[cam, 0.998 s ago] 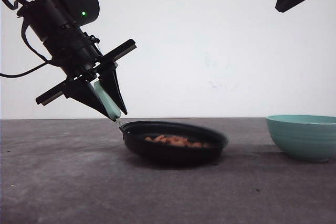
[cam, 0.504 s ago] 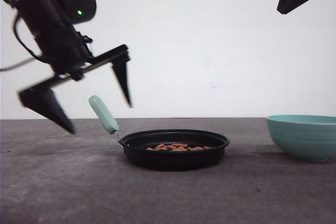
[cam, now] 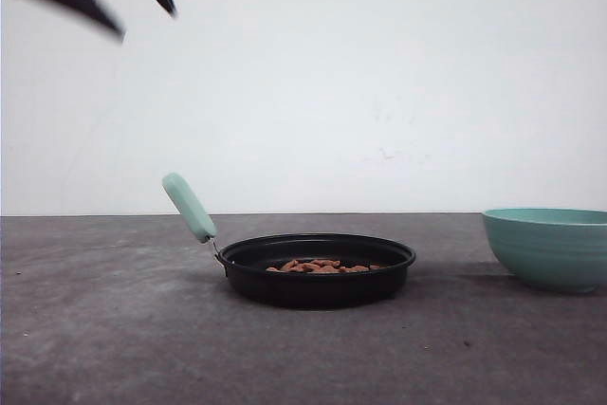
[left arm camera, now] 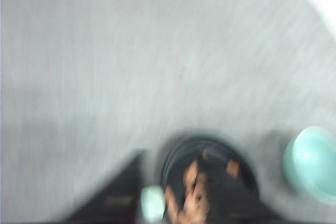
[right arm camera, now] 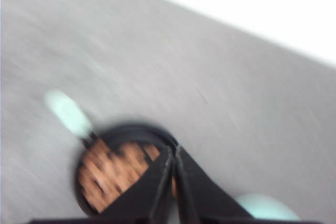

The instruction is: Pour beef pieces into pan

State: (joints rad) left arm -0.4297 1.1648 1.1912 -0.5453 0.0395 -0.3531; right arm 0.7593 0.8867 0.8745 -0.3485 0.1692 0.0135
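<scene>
The beef pieces [cam: 319, 266] are seen lying inside the pan [cam: 316, 272], gathered low on its floor and below the rim, so the pouring is judged to be done. The pan is set flat on the desk [cam: 114, 329], near the middle of it, with its mint-green handle [cam: 189, 206] angled up and toward the robot's left side, free of any grip. The teal bowl [cam: 546, 247] is stood well apart on the right side, upright; whether anything is left in it cannot be told from the front view.

The left claw [cam: 136, 5] is held high above the desk at the upper left, its two dark fingers spread wide with nothing between them (a placement judged to suit an arm clear of the finished pan). In the right wrist view the right claw [right arm camera: 174, 167] is shown with its fingers pressed together and nothing gripped, hung above the pan.

The desk is a dull grey, lightly mottled surface with no clutter. Behind it a plain white wall [cam: 379, 82] is seen, faintly scuffed
</scene>
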